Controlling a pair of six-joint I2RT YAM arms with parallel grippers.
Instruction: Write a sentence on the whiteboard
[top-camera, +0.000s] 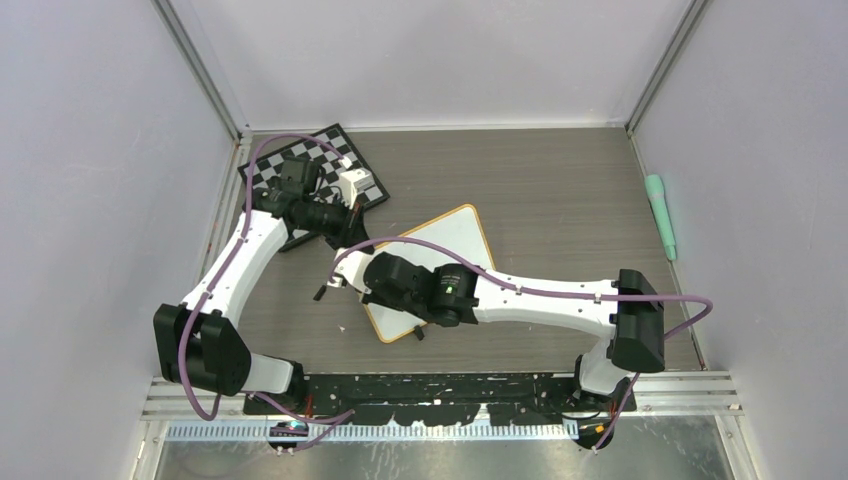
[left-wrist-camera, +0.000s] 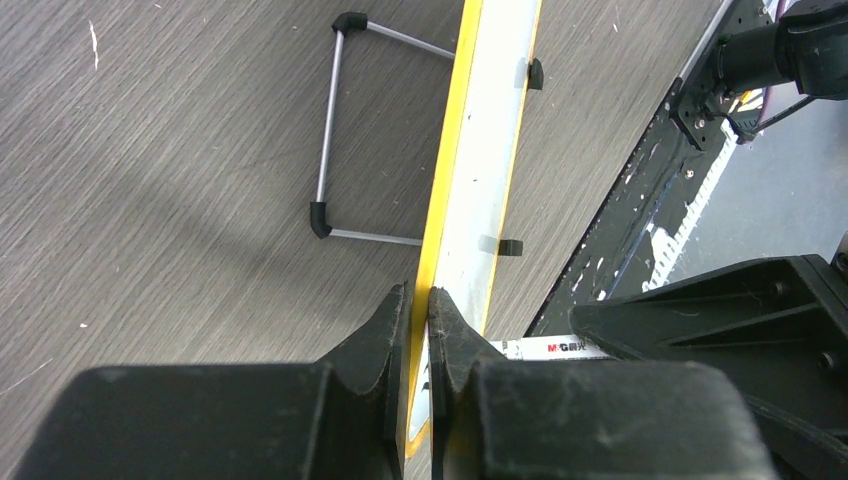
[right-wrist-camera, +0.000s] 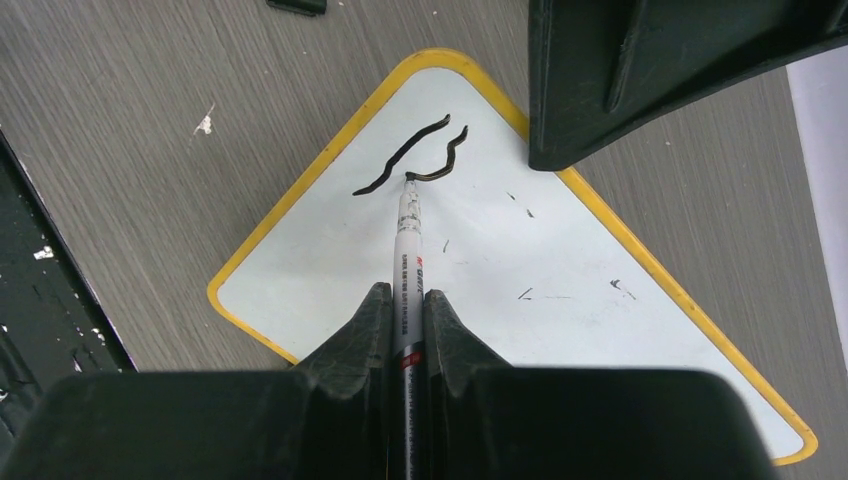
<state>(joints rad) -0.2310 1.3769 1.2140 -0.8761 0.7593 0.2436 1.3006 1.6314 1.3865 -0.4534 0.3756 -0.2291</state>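
Note:
The whiteboard (top-camera: 450, 240), white with a yellow-orange rim, lies at mid-table partly under my right arm. My left gripper (top-camera: 356, 230) is shut on its rim at the far-left edge; in the left wrist view the fingers (left-wrist-camera: 420, 292) pinch the yellow rim (left-wrist-camera: 450, 150), and the board shows edge-on. My right gripper (right-wrist-camera: 405, 292) is shut on a white marker (right-wrist-camera: 407, 250), whose tip touches the board (right-wrist-camera: 520, 260). Of the sentence, only two wavy black strokes (right-wrist-camera: 400, 160) show near the board's corner, and no words can be read. In the top view my right gripper (top-camera: 362, 288) is over the board's left part.
A black-and-white chessboard (top-camera: 330, 150) lies at the back left under my left wrist. A mint-green pen (top-camera: 660, 215) lies by the right wall. A wire stand (left-wrist-camera: 325, 130) is under the board. The black base rail (top-camera: 450, 385) runs along the near edge.

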